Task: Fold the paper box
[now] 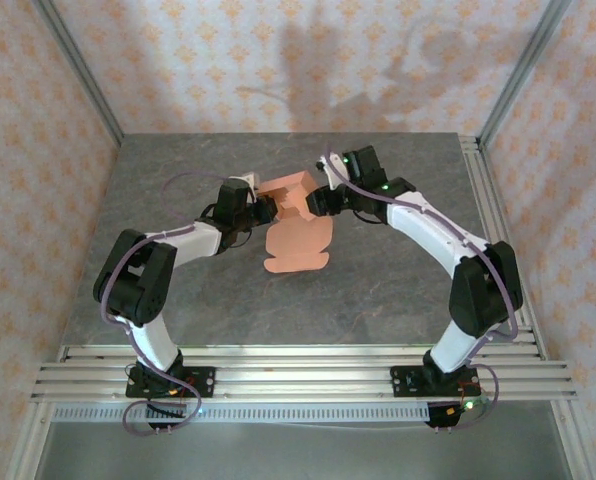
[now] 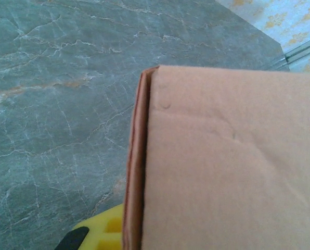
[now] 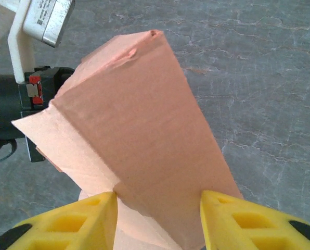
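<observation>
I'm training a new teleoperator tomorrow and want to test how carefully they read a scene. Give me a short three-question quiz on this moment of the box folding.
1. True or false: the salmon-orange card paper box lies wholly flat on the grey marble-patterned table.
2. What sits between the yellow fingers of the right gripper? A) a raised, folded section of the box B) a purple cable C) nothing
3. Fill in: in the top view, the ____ gripper meets the box's left edge.

Key
1. False: its far part is raised and folded.
2. A
3. left: the left gripper is shut on the card there.
</observation>
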Controlling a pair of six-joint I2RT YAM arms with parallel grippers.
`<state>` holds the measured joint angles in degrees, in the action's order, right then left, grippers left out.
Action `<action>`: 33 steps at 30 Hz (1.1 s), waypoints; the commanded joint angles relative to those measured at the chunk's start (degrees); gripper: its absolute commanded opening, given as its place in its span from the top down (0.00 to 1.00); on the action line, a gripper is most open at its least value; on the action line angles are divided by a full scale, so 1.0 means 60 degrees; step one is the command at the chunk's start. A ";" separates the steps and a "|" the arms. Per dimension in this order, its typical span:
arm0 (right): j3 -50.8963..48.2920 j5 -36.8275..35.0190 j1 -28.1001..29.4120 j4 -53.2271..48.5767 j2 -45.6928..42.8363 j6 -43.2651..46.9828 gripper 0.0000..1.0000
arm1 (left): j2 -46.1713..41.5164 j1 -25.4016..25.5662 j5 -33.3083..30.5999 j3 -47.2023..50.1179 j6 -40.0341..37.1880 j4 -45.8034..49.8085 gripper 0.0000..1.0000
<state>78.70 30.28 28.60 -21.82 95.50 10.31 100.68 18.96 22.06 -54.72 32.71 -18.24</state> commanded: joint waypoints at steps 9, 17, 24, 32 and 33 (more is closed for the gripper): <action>-0.0135 -0.2805 0.0661 0.0896 0.0036 0.0341 0.57 | 0.0014 0.0004 0.0234 -0.0306 0.0116 -0.0111 1.00; -0.0071 -0.3930 0.1035 0.1038 0.0264 0.0399 0.60 | 0.0024 0.0061 0.0285 -0.0423 0.0116 -0.0060 1.00; 0.0140 -0.4650 0.1311 0.0986 0.0641 0.0524 0.64 | 0.0006 0.0093 0.0309 -0.0362 0.0144 -0.0192 1.00; 0.0351 -0.5548 0.1630 0.0940 0.0994 0.0553 0.72 | 0.0036 0.0104 0.0336 -0.0396 0.0163 -0.0205 1.00; 0.0408 -0.5645 0.1683 0.0911 0.1061 0.0564 0.73 | 0.0049 0.0106 0.0336 -0.0402 0.0178 -0.0197 1.00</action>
<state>79.44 -1.30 37.15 -16.62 99.94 13.32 101.12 18.96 21.56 -55.44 33.15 -16.12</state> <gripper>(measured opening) 0.277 0.071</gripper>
